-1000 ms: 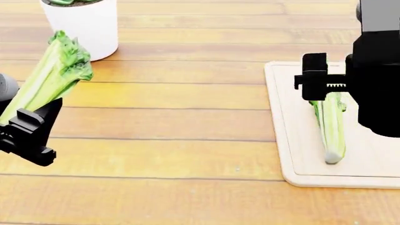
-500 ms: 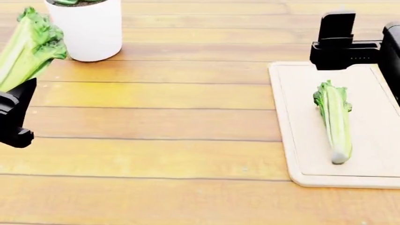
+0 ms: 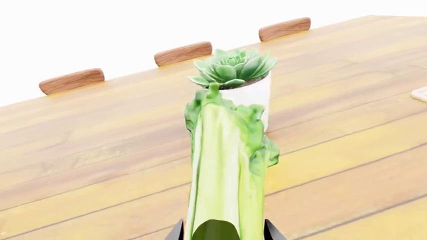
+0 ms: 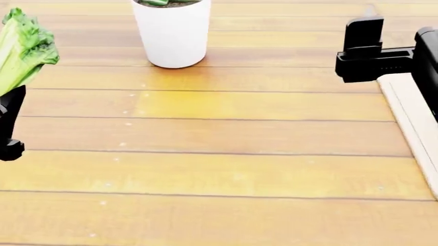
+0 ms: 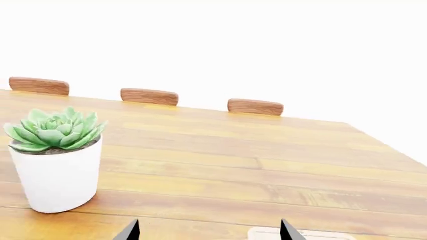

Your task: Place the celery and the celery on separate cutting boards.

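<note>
A celery (image 4: 22, 48) with pale ribbed stalks and a dark leafy top sticks up at the far left of the head view. My left gripper (image 4: 8, 125) is shut on its lower stalk. In the left wrist view that celery (image 3: 225, 170) fills the space between the jaws of the left gripper (image 3: 223, 236). My right gripper (image 4: 373, 51) hangs open at the right, beside the far left corner of a pale cutting board (image 4: 413, 119). In the right wrist view the right gripper (image 5: 208, 235) holds nothing, with a corner of the cutting board (image 5: 300, 234) just past it. The other celery is out of view.
A white pot (image 4: 171, 33) with a green succulent stands at the back of the plank table, ahead of the held celery. The same pot (image 3: 247, 92) (image 5: 57, 172) shows in both wrist views. Wooden chair backs (image 5: 149, 96) line the table's far edge.
The head view has swung left: the board with the laid celery slid off the right edge and the pot shifted right. The left gripper still holds its celery. The right gripper lifted clear.
</note>
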